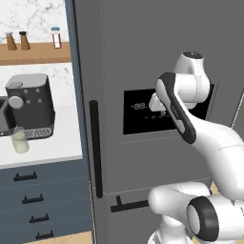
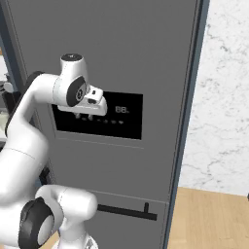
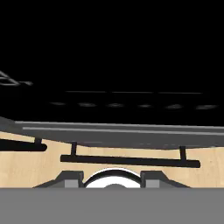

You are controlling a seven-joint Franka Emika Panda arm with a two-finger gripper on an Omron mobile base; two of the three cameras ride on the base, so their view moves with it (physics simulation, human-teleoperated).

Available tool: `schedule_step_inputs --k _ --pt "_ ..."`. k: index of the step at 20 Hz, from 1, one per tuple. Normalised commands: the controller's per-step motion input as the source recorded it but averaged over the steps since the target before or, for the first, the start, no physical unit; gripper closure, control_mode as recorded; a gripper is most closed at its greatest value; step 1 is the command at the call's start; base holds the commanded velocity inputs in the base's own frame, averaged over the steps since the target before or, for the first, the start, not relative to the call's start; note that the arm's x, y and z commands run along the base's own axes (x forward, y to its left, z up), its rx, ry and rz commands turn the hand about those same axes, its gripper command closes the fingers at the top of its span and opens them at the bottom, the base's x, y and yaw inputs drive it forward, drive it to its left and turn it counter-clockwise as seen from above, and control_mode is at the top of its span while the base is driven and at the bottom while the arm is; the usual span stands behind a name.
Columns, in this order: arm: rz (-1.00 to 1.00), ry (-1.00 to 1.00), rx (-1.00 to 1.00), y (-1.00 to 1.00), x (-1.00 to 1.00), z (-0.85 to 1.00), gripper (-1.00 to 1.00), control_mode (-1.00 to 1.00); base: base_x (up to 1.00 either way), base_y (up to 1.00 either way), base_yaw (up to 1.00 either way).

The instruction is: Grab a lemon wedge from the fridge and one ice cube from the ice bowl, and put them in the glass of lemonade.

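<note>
Towering grey fridge [image 1: 143, 57], doors closed

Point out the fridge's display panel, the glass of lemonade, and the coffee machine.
display panel [image 2: 124, 121]: right base view, its right half.
glass of lemonade [image 1: 20, 141]: left base view, its liquid.
coffee machine [image 1: 31, 102]: left base view, front face.

Tall grey fridge [image 1: 143, 57] stands shut, black display panel lit, long black handle down its left edge. Glass of lemonade [image 1: 20, 141] sits upright, far left.
</note>
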Motion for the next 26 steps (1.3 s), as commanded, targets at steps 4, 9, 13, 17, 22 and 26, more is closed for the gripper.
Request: schedule_step_inputs --k 4,9,13,17,22,26 --pt "0.00 0.00 0.00 -0.04 -0.21 -0.01 -1.00 -1.00 0.00 0.00 0.00" --pt "0.00 0.00 0.00 -0.13 -0.66 -0.02 -1.00 -1.00 0.00 0.00 0.00" --pt "0.00 -0.02 0.00 -0.06 -0.70 -0.04 -1.00 -1.00 0.00 0.00 0.00" --pt "0.00 -0.08 0.02 0.00 -0.54 -0.25 -1.00 -1.00 0.00 0.00 0.00" --pt "-0.05 -0.07 0.06 0.25 -0.30 -0.50 -1.00 -1.00 0.00 0.00 0.00" --pt "-0.03 -0.01 0.03 0.13 -0.01 -0.24 -1.00 -1.00 0.00 0.00 0.00"
